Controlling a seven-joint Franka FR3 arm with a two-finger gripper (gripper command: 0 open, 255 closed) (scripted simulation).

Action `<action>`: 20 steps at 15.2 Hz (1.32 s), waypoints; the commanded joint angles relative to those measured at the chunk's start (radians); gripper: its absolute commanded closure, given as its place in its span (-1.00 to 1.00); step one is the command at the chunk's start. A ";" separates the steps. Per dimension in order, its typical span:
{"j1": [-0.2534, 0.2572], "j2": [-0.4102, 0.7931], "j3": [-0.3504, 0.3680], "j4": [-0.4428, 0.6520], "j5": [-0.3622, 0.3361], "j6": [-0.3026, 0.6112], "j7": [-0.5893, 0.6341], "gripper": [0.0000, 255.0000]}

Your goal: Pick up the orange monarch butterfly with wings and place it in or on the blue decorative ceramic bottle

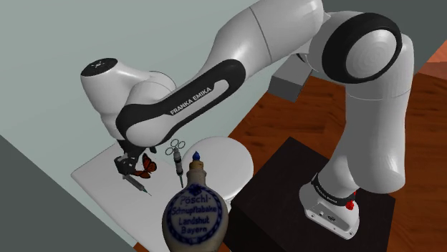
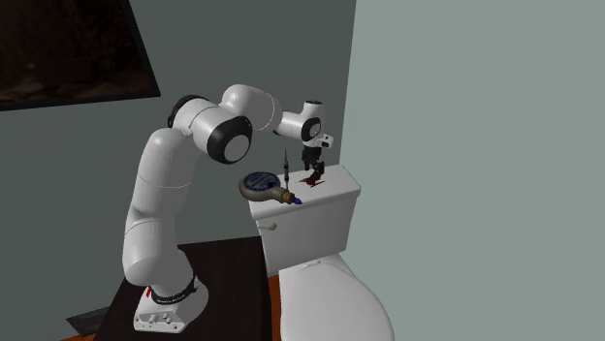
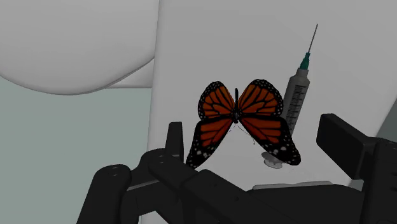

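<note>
Bottle (image 1: 197, 215) sits closest to the shoulder camera: blue-grey, round body, dark lettering on a pale face, blue stopper. From the second exterior view it lies on its side on the white toilet tank lid (image 1: 93, 172). Orange-and-black butterfly (image 3: 240, 121) sits on the same lid, wings spread, a little beyond the bottle's stopper. End effector (image 1: 127, 166) hangs low over the lid, just beside the butterfly. Wrist view: both fingers spread wide, butterfly ahead between them, neither touching it, nothing gripped. Syringe (image 3: 296, 95) lies just beside one wing, needle pointing away from the end effector.
</note>
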 commanded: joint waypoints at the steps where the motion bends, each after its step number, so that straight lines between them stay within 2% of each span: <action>1: 0.007 0.024 -0.006 0.004 -0.012 0.019 0.008 -1.00; 6: 0.011 0.054 -0.015 -0.015 -0.028 0.066 0.017 -1.00; 13: 0.012 0.054 -0.015 -0.015 -0.028 0.065 0.017 -1.00; 14: 0.012 0.054 -0.015 -0.015 -0.028 0.065 0.017 1.00; 20: 0.011 0.054 -0.015 -0.015 -0.028 0.065 0.017 1.00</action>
